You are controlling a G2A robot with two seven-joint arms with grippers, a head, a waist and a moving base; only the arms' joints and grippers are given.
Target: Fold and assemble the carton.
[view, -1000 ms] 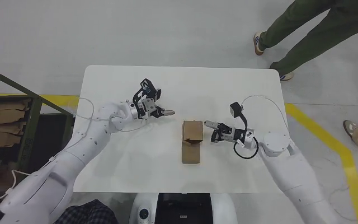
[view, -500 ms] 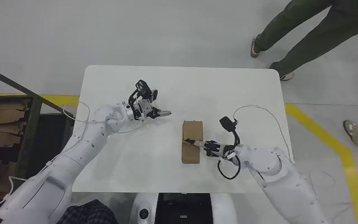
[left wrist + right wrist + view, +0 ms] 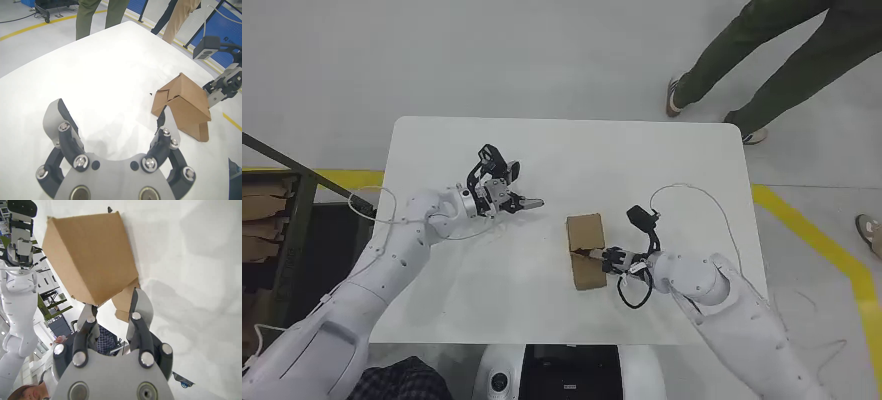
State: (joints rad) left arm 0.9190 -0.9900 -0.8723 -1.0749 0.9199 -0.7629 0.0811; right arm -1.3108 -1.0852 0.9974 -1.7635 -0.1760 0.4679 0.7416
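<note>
The brown carton (image 3: 585,240) lies mid-table, partly formed, with its open end and loose flaps toward the table's near edge; it also shows in both wrist views (image 3: 185,106) (image 3: 90,256). My right gripper (image 3: 598,257) is at the carton's right side by that open end. It is partly closed, with a carton corner and a flap between its fingers (image 3: 140,306). The left wrist view shows it pressed against the carton's side (image 3: 211,94). My left gripper (image 3: 529,203) hovers open to the left of the carton, a short gap away, and holds nothing (image 3: 113,113).
The white table (image 3: 662,160) has bare surface all around the carton. A thin cable (image 3: 692,188) from the right arm loops over the table's right half. A person's legs (image 3: 742,60) stand past the far right corner. A rack with cardboard (image 3: 267,210) stands left of the table.
My right gripper has moved left and toward the near edge, up against the carton's open end. The carton has turned and shifted slightly. My left gripper has drawn back a little to the left.
</note>
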